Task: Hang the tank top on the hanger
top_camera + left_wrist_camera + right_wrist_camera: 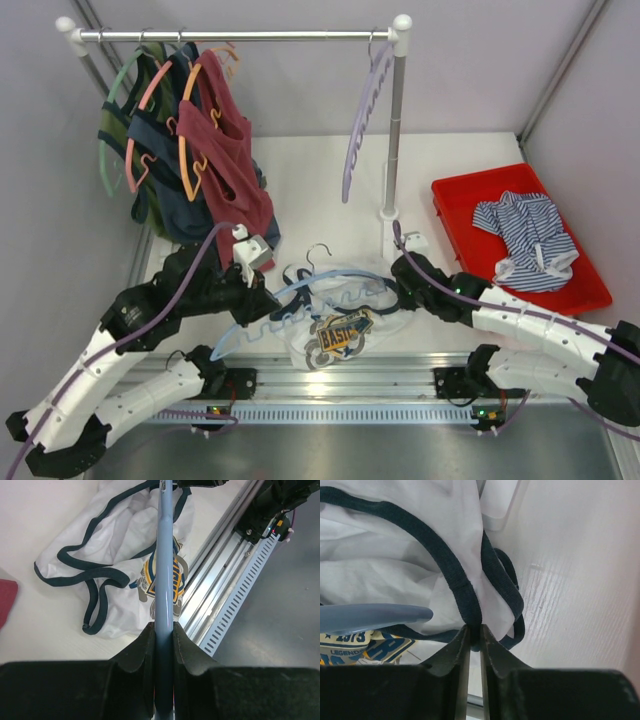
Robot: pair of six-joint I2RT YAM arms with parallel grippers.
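Note:
The white tank top (340,325) with navy trim and a blue-yellow chest graphic lies crumpled on the table near the front edge. It also shows in the left wrist view (125,545) and in the right wrist view (385,555). The light-blue hanger (290,305) lies across it, hook toward the back. My left gripper (164,635) is shut on the hanger's arm (165,555) at its left side (262,298). My right gripper (474,632) is shut on the tank top's navy trim (462,592) at the garment's right side (400,290). One hanger tip (395,615) shows beside the fabric.
A clothes rail (240,36) stands at the back with a maroon tank top (232,150), dark garments and orange hangers at its left, and a lilac hanger (362,120) at its right. A red tray (450,205) at the right holds a striped garment (528,235). A metal rail (400,375) runs along the table front.

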